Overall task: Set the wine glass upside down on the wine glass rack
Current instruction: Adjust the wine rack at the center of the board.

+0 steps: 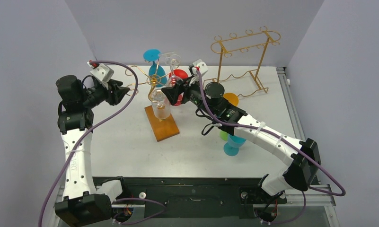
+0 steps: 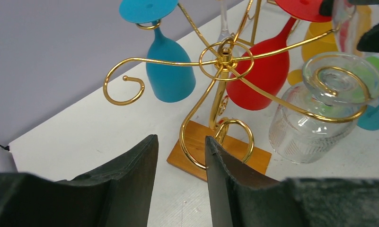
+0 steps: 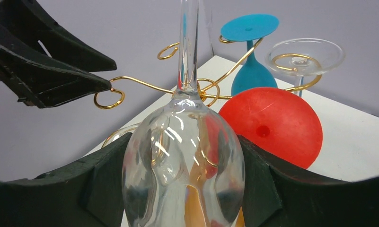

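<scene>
Glossy clear wine glass (image 3: 182,161), shiny gold-wire wine glass rack (image 2: 224,59).

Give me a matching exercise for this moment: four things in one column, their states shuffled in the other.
1. clear smooth wine glass
2. clear ribbed glass
3. left pincer
4. tall rectangular gold wire frame

a. stands at the back right of the white table
b. open, holding nothing
c. bowl gripped in the right pincer
d. hangs upside down on the gold spiral-armed tree rack

Pairs: 1-c; 2-d; 3-b; 4-a
</scene>
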`<state>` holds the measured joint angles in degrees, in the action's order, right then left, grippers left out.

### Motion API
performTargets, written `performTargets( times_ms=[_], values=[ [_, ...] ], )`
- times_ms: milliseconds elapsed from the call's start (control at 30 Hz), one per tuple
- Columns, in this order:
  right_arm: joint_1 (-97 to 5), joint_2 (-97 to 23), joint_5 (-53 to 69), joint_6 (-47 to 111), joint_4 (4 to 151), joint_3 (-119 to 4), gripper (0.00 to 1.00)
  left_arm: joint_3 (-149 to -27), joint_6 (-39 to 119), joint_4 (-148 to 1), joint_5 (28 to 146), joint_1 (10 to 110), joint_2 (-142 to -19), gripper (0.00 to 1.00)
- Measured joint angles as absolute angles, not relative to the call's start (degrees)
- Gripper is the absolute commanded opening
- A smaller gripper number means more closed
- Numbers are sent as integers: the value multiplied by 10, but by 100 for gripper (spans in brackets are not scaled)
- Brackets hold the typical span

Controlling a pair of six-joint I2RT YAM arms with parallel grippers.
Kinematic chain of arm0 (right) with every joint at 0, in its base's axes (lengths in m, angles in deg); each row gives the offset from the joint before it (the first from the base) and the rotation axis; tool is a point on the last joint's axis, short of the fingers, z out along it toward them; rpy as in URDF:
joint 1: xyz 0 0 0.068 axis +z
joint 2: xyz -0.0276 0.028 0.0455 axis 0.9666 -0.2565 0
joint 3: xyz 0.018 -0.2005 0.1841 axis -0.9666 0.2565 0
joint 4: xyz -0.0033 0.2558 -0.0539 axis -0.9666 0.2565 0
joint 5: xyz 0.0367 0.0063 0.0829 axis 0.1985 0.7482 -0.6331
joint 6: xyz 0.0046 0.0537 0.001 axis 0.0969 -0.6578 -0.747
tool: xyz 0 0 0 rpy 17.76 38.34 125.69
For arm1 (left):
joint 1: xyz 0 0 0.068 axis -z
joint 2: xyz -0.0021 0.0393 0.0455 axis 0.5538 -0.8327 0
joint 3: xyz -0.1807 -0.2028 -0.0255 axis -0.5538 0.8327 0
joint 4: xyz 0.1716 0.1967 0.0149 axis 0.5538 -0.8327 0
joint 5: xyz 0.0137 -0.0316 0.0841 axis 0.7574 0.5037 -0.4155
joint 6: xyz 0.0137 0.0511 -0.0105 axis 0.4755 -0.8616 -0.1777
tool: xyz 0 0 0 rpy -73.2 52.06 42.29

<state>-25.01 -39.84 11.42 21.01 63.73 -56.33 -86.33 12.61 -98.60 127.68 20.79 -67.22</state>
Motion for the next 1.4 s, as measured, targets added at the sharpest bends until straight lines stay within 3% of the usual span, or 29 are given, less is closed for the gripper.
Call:
performTargets(
  times_ms=[300,800,867,1067,1167,1400],
  values=[
    [-275,-394,113,229,631,-553,0,-842,129,-993,1347,221,-652,37],
    [-304,-387,113,255,635,-546,0,-802,190,-939,1369,271,-629,36],
    [-304,-386,111,259,638,-546,0,-802,190,-945,1369,271,-625,40],
    [-299,-368,121,275,670,-546,0,-809,201,-985,1365,272,-603,65],
    [-294,-351,130,279,704,-546,0,-839,211,-1019,1356,263,-606,84],
    [-270,-315,142,292,769,-546,0,-996,221,-1063,1354,176,-677,86]
  ],
)
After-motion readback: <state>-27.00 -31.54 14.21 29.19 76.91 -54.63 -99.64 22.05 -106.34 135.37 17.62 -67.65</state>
